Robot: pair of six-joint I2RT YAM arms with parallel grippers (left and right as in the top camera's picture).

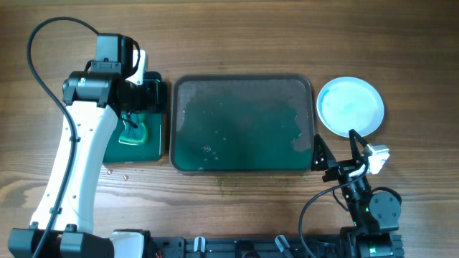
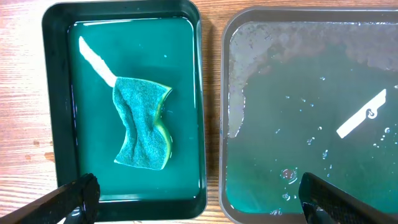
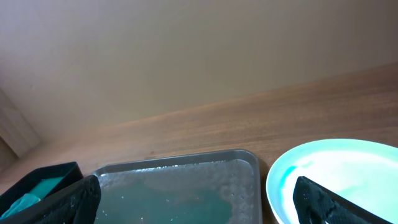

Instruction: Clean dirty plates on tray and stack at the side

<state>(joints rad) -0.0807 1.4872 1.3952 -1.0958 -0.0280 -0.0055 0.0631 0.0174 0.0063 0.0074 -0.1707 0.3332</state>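
Note:
The large dark tray lies in the middle of the table, wet with green water and foam, with no plates on it. It also shows in the left wrist view and the right wrist view. A white plate stack with a teal tint stands right of the tray; I cannot tell how many plates it holds. It shows in the right wrist view. My left gripper is open and empty above the small tray's far right part. My right gripper is open and empty, near the table's front right.
A smaller narrow dark tray with green water and a green sponge lies left of the large tray. A few crumbs lie on the wood in front of it.

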